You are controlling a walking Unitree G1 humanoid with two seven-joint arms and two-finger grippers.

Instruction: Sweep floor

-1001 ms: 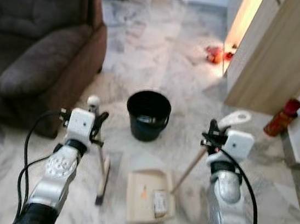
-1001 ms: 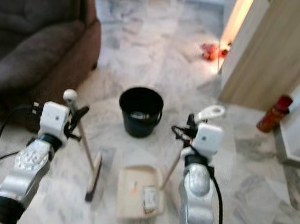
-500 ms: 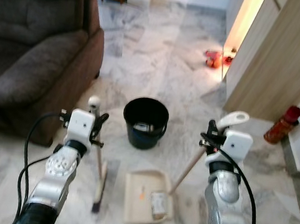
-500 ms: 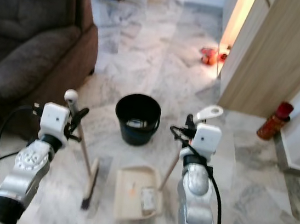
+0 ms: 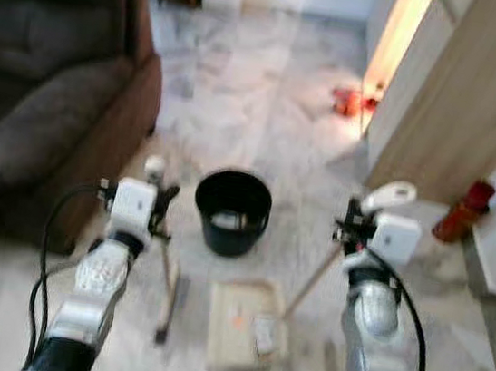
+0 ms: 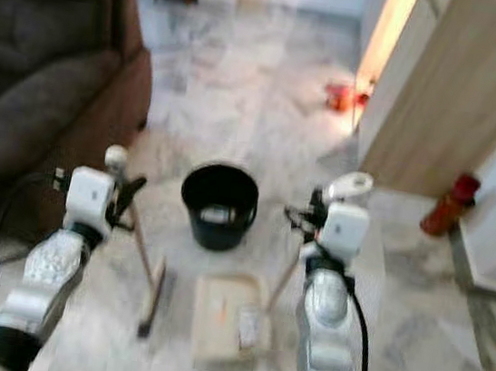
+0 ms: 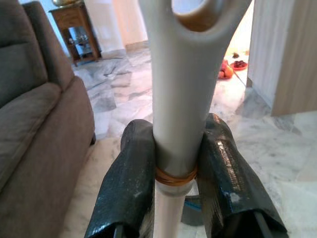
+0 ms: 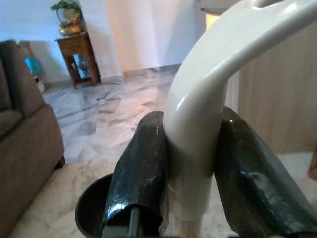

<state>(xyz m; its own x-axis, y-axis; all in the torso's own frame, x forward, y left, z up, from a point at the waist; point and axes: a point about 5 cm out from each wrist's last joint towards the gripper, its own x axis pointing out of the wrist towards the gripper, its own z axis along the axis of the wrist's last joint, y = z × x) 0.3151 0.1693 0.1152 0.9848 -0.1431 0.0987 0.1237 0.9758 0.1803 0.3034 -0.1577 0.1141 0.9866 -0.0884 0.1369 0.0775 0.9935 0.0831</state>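
My left gripper (image 5: 164, 212) is shut on the white top of a broom handle (image 7: 176, 99), both black fingers (image 7: 130, 168) pressed on it. The broom head (image 5: 168, 309) rests on the marble floor, left of the dustpan. My right gripper (image 5: 349, 232) is shut on the white curved handle (image 8: 195, 124) of a beige dustpan (image 5: 231, 330), whose wooden stick slants down to the pan. The pan lies flat on the floor between my arms and holds a small packet (image 5: 263, 334) and an orange scrap. A black bucket (image 5: 232, 211) stands just beyond it.
A dark brown sofa (image 5: 47, 113) stands on the left. A wooden cabinet (image 5: 452, 93) and a red bottle (image 5: 462, 212) stand on the right. Fruit on red plates lies by the lit doorway. A small side table (image 7: 74, 25) stands at the far wall.
The whole picture has shifted a little and gone blurry, so the camera is moving. Both grippers keep the same hold, with broom and dustpan in the same places between the arms.
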